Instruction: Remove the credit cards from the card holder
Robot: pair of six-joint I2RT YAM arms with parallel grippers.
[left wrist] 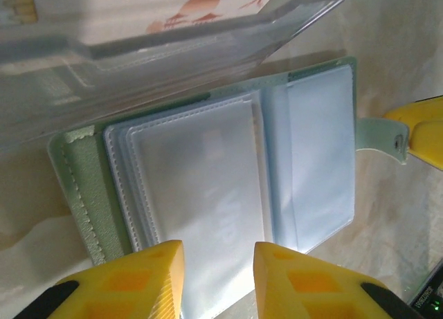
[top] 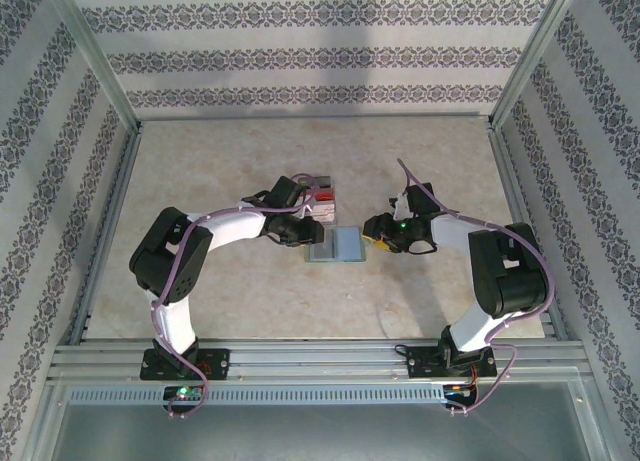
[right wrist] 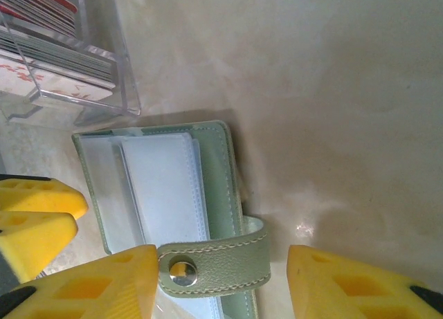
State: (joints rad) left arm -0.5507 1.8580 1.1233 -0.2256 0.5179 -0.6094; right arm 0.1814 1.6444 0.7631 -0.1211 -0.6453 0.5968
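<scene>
The card holder (top: 336,245) lies open at mid-table, pockets up. The credit cards (right wrist: 41,11) stand in a clear box (right wrist: 119,70) just behind it. The left gripper (left wrist: 218,263) hangs open over the pockets. The right gripper (right wrist: 223,277) is open around the snap strap (right wrist: 214,260).

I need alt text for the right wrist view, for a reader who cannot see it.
An open grey-green card holder lies on a beige table, its snap strap between the open yellow fingers of the right gripper. A clear box holding credit cards stands at the upper left.
</scene>
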